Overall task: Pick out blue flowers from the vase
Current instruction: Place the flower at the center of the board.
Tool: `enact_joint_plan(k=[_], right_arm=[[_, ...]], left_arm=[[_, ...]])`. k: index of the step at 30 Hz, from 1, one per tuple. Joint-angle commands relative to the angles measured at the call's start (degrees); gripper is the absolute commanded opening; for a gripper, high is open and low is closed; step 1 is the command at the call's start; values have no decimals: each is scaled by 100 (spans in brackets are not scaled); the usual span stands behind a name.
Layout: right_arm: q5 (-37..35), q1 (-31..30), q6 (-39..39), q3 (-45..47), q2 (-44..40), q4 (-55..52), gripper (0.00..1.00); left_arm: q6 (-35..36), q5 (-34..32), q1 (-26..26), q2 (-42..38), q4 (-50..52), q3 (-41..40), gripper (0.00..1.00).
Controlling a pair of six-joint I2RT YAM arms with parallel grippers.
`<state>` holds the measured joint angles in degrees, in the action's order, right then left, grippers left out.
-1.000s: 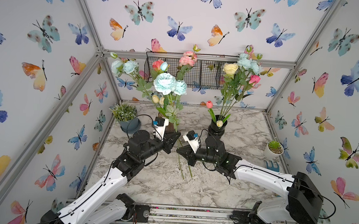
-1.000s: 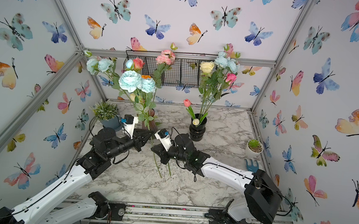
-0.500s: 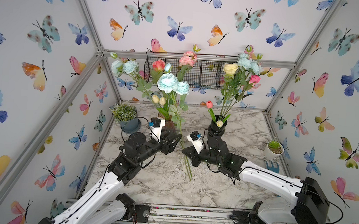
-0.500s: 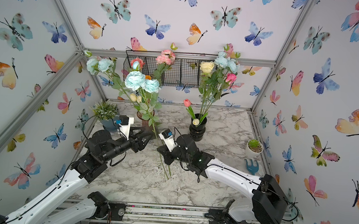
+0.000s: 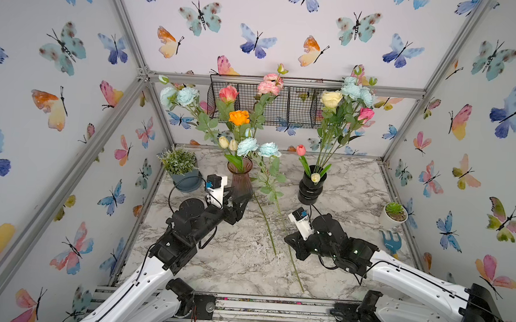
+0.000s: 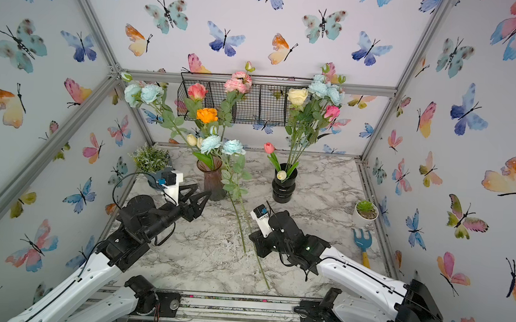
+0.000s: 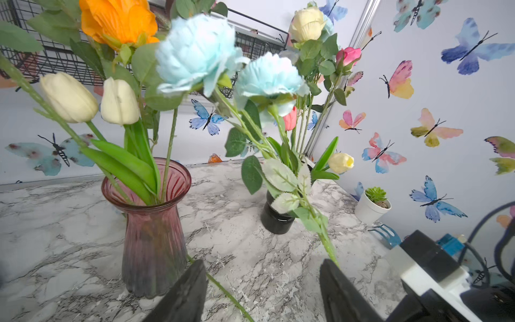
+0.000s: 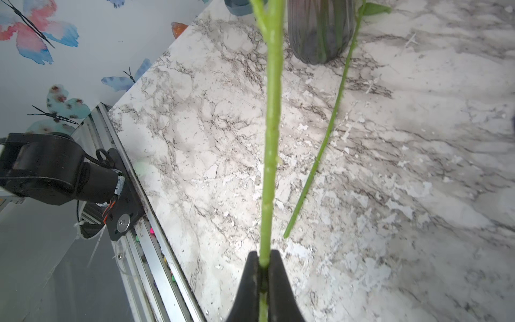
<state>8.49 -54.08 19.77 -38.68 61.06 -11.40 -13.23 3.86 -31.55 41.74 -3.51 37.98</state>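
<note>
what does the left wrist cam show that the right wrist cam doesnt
Only the left wrist: the aqua-blue blooms, white tulips, orange flower, black vase, and the left end effector, open. Only the right wrist: the pinch itself, the right end effector shut on a green stem, plus the front rail. Both: the pink glass vase and the marble table.

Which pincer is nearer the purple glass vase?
Left. The left pincer stands open beside the purple glass vase; the right pincer, shut on a blue flower stem, is farther off.
</note>
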Motion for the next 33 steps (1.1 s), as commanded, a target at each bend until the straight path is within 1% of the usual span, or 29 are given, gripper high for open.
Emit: enact_joint_plan(k=[1, 4, 7, 11, 13, 16, 18, 21, 26, 29, 33], right_arm=[[-284, -23, 236, 144, 12, -290, 2], [-337, -19, 138, 174, 262, -190, 2], [-345, 87, 59, 28, 750, -93, 2], [-62, 528, -179, -342, 1582, -39, 2], [-53, 707, -223, -526, 1828, 35, 2], [38, 949, -242, -727, 2123, 208, 2], [101, 1085, -243, -869, 2355, 240, 1], [147, 1154, -250, -1025, 2618, 293, 1], [211, 1200, -203, -1089, 2790, 452, 1], [366, 1300, -193, -1126, 2953, 624, 2], [447, 1335, -279, -1576, 3439, 545, 2]], left_arm=[[29, -50, 143, -77, -83, -37, 65], [-42, 50, 225, -61, -212, -117, 65], [-83, 180, 313, 68, -326, -182, 64], [-125, 321, 529, 247, -359, -240, 63], [-202, 365, 670, 208, -423, -346, 63], [-326, 615, 1010, 61, -549, -540, 63], [-434, 899, 1359, -6, -589, -635, 63], [-611, 1203, 1680, -93, -779, -827, 62], [-654, 1274, 1792, -9, -883, -924, 62], [-677, 1293, 1817, 74, -980, -949, 61], [-722, 1300, 1862, 124, -1069, -980, 61]])
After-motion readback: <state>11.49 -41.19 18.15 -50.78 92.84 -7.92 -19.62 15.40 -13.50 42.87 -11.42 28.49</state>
